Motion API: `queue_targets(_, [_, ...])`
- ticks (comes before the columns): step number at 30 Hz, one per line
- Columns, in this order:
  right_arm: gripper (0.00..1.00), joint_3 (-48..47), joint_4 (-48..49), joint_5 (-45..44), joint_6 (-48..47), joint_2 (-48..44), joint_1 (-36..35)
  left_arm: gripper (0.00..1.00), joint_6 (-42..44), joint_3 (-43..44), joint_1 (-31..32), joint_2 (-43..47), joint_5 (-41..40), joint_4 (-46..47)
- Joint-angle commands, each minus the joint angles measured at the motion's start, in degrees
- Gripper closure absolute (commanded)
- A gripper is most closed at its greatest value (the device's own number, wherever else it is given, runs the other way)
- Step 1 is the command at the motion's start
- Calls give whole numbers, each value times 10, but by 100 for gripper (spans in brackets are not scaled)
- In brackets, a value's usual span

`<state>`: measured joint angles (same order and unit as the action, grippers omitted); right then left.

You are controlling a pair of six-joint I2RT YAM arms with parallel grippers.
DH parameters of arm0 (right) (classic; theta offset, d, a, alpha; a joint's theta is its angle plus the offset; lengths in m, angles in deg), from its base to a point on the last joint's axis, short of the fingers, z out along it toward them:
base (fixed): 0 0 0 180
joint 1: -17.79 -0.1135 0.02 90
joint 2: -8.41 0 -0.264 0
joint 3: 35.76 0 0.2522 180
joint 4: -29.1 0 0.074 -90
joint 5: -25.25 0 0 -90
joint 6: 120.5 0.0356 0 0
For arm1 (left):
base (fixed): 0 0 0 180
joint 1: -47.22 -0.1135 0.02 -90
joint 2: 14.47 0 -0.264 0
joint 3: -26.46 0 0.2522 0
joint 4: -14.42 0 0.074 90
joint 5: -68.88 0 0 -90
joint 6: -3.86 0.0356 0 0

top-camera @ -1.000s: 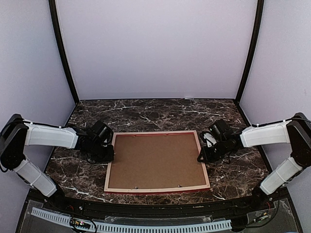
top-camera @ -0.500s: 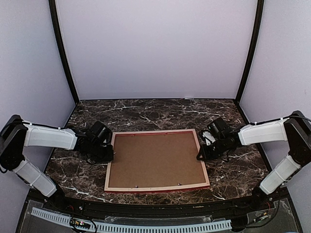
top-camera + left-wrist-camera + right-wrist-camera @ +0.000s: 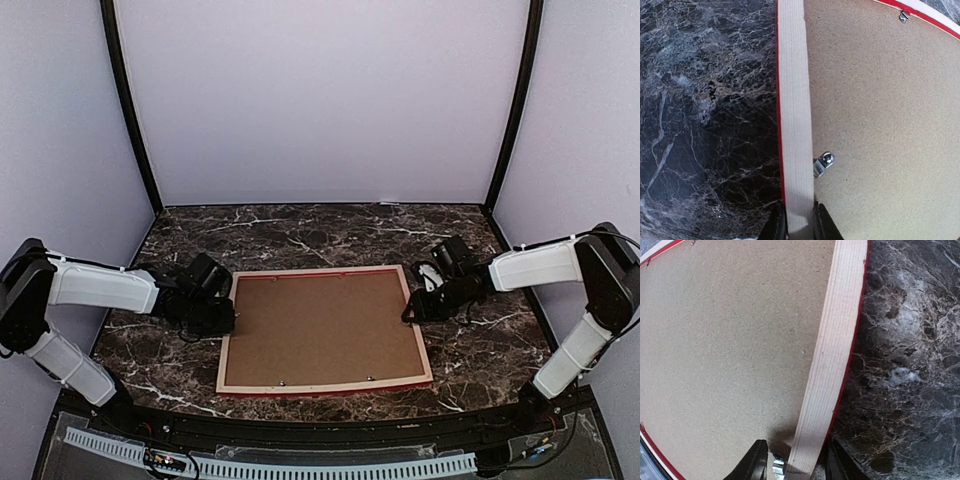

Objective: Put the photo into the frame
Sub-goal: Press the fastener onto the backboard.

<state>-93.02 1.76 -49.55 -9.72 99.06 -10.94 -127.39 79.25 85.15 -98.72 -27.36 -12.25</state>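
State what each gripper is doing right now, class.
Left gripper: closed on the frame.
Right gripper: open, astride the frame's opposite edge.

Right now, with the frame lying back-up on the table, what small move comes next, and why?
Probably close the right claw: the left one pinches the pale wood left rail of the red-fronted rectangular frame, which lies flat with its brown backing board seated, while the right claw stands open around the right rail.

The frame [image 3: 325,385] is pale wood edged red, the backing board [image 3: 320,330] speckled brown, the table [image 3: 300,235] white-veined black.
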Motion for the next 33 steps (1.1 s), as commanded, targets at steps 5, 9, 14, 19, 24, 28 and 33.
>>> queue_targets(5, [60,-24,-62,-37,5,-9,8,84,-13,-26,11,-13,21,-14])
queue_targets(9, [59,-25,-80,-44,7,-11,7,85,-23,-33,11,-7,16,-8])
queue_targets(14, [58,-25,-97,-54,4,-13,8,85,-22,-34,12,-7,15,-8])
queue_targets(19, [58,-39,-132,-71,-9,-4,5,85,-21,-30,12,-8,12,-10])
queue_targets(24, [58,-50,-150,-70,-23,19,-7,85,-21,-27,12,-10,12,-12])
queue_targets(28, [57,-44,-136,-47,-23,14,-7,85,-21,-25,13,-12,11,-13])
queue_targets(33, [54,-37,-108,3,-18,8,-6,85,-20,-27,13,-13,11,-13])
